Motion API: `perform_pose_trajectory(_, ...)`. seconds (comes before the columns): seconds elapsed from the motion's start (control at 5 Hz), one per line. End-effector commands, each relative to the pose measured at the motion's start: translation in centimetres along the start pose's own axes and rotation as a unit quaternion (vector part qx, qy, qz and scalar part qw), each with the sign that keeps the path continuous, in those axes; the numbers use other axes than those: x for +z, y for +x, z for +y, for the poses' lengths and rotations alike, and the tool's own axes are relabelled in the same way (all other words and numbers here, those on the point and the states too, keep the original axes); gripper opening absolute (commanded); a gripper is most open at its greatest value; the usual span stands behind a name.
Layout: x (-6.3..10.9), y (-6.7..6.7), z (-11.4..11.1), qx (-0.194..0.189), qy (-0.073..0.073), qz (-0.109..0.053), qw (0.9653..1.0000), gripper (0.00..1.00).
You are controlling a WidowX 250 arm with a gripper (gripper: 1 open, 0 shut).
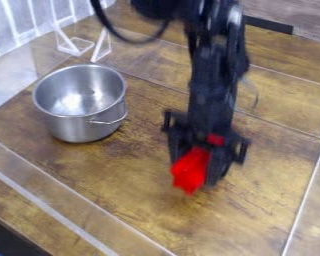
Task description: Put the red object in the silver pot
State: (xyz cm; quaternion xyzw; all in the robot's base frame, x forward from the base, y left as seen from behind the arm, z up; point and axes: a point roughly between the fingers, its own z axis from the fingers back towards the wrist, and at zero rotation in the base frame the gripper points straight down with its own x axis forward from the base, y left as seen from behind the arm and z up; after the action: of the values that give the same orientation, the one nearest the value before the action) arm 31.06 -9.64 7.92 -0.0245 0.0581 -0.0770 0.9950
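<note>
One camera view takes in the scene, with a wooden tabletop (116, 170) carrying a round silver pot (80, 103) that stands upright toward the left, its small loop handle (109, 116) on the side facing the arm and its pale inside showing from above. Right of the pot and well apart from it, the black robot arm (214, 60) reaches down from the top, blurred. At its lower end the jaws (203, 155) stand partly open, one dark finger on either side of the red object (191, 170), which seems to be gripped between them, though the blur makes that hard to swear to. The red object's near end pokes out below the jaws, and a smaller patch of red shows higher up between the dark parts. Whether it touches the tabletop, I cannot tell. Clear plastic strips cross the wood at the lower left and along the right.
</note>
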Motion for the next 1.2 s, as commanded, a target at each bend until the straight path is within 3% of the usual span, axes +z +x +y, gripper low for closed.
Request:
perform_pose_trajectory(0.0,7.8,-0.2,2.6,0.012,0.008,-0.067,0.9976,0.0)
perform_pose_trajectory(0.2,8.8,-0.7,7.1,0.043,0.016,-0.088,0.9951,0.0)
perform_pose_trajectory(0.4,9.0,-1.4,11.6,0.077,0.018,-0.096,0.9922,0.0)
perform_pose_trajectory(0.8,8.5,-0.7,11.5,0.053,0.011,-0.094,0.9941,0.0)
perform_pose_trajectory(1.0,8.3,-0.9,11.8,0.062,0.008,-0.095,0.9935,0.0)
